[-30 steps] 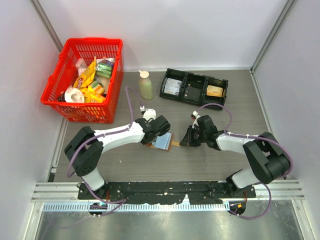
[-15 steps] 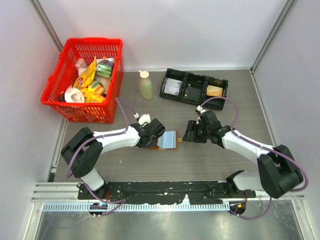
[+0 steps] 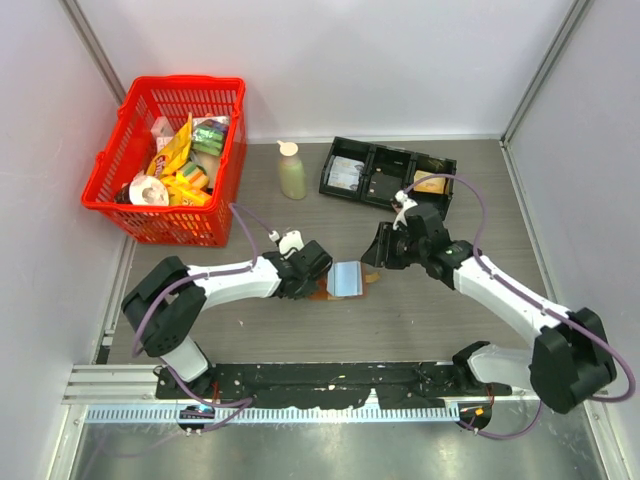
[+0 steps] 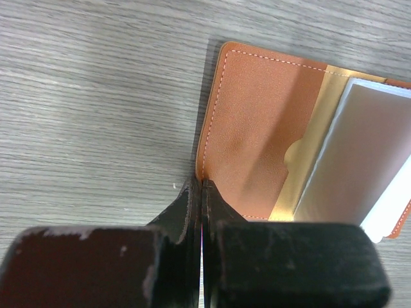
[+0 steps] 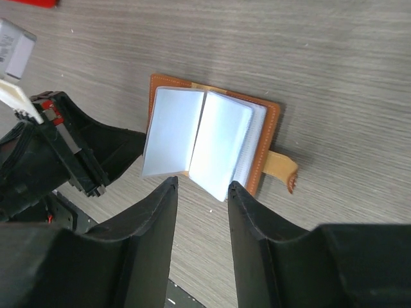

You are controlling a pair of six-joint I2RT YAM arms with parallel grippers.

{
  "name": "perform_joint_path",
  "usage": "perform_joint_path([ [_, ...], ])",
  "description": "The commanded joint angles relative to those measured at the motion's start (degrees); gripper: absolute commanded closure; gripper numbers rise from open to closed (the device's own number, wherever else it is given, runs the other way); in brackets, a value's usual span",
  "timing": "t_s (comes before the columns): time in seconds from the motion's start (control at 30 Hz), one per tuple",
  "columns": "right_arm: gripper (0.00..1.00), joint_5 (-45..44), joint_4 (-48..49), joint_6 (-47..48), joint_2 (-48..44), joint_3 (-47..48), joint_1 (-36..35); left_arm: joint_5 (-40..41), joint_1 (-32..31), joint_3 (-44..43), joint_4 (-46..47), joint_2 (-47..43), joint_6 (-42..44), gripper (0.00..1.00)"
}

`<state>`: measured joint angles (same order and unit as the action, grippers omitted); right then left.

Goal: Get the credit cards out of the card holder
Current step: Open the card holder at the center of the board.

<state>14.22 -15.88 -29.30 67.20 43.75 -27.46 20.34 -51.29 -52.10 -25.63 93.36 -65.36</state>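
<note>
The holder [image 3: 345,278] lies open mid surface [image 3: 420,320]. The left claw [image 4: 200,192], closed, rests on its left edge, apparently pinning it, while the right claw [image 5: 202,186] hovers above, open and empty.

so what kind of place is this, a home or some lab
Most likely a robot test cell, not a home: a left arm and right arm bolted to a rail, bare white walls closing in the table, and props like a red basket.
</note>
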Motion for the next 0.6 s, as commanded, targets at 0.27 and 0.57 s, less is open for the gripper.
perform_joint_path([
  [0.27, 0.59, 5.8, 10.8, -4.5, 12.6, -2.8, -0.9, -1.4, -3.4, 1.4, 3.7, 1.5, -2.6, 1.0],
  [0.57, 0.59, 1.6, 8.0, -1.9, 14.2, -4.5, -1.0, -1.4, -3.5, 2.4, 6.0, 1.6, -2.8, 1.0],
])
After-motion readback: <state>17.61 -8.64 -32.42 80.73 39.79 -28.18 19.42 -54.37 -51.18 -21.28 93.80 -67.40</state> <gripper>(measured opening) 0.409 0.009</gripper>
